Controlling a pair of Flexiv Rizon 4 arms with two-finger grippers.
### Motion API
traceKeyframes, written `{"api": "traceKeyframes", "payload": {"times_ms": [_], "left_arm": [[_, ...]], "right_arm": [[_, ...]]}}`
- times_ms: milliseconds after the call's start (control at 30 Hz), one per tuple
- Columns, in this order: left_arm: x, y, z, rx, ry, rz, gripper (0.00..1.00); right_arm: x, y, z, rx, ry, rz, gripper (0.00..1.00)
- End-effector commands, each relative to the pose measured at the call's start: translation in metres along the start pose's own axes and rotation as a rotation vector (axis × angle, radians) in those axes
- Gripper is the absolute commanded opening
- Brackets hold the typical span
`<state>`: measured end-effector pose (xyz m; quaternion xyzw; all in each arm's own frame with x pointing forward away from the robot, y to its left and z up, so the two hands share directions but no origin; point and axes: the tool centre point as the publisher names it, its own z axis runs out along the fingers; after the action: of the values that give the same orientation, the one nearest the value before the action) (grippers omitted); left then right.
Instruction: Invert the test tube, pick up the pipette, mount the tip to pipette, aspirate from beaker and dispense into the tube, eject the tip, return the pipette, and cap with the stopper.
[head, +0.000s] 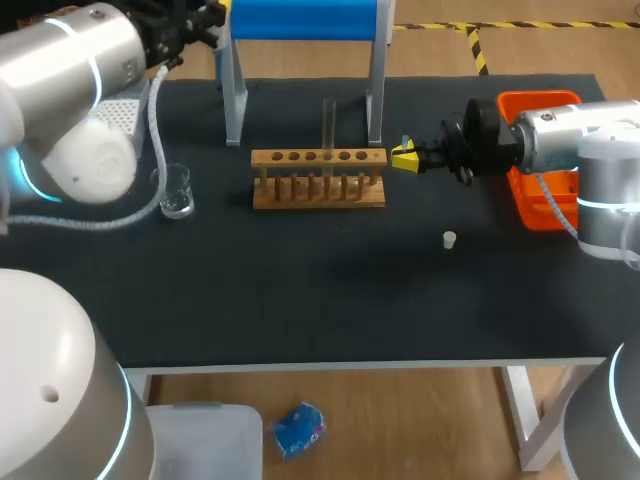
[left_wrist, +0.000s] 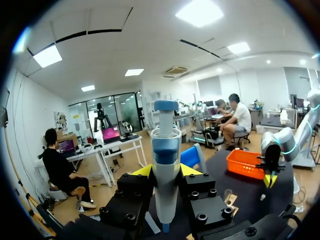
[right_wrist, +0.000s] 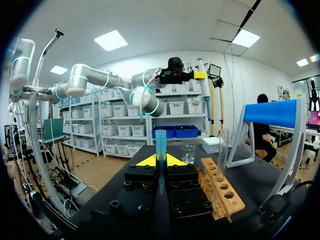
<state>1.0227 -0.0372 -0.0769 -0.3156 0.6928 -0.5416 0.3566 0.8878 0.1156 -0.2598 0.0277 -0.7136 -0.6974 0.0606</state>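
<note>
My left gripper (left_wrist: 166, 172) is shut on a white and blue pipette (left_wrist: 166, 150), held high over the table's far left corner. A slim blue pipette tip (right_wrist: 160, 150) stands upright in my right gripper (head: 405, 158), which is shut on it just right of the wooden rack (head: 318, 180). One clear test tube (head: 328, 125) stands upright in the rack. A glass beaker (head: 177, 190) sits left of the rack. The small white stopper (head: 450, 239) lies on the mat, in front of my right gripper.
A blue-topped stand (head: 305, 20) rises behind the rack. An orange tray (head: 540, 160) sits at the right edge under my right arm. A white box (head: 122, 112) is at the far left. A cable hangs near the beaker.
</note>
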Motion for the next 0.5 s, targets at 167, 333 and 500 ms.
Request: {"api": "traceKeyframes", "payload": {"times_ms": [167,333,500], "left_arm": [[-0.0184,0.0129,0.0051,-0.006,0.817,0.0,0.0],[-0.0184,0.0129,0.0051,-0.006,0.817,0.0,0.0],[-0.0128,0.0144,0.01,0.05,0.92,0.012,0.0]], "right_arm": [[0.0005,0.0002,-0.0005,0.001,-0.001,-0.001,0.0],[0.0005,0.0002,-0.0005,0.001,-0.001,-0.001,0.0],[0.0005,0.0002,-0.0005,0.001,-0.001,-0.001,0.0]]}}
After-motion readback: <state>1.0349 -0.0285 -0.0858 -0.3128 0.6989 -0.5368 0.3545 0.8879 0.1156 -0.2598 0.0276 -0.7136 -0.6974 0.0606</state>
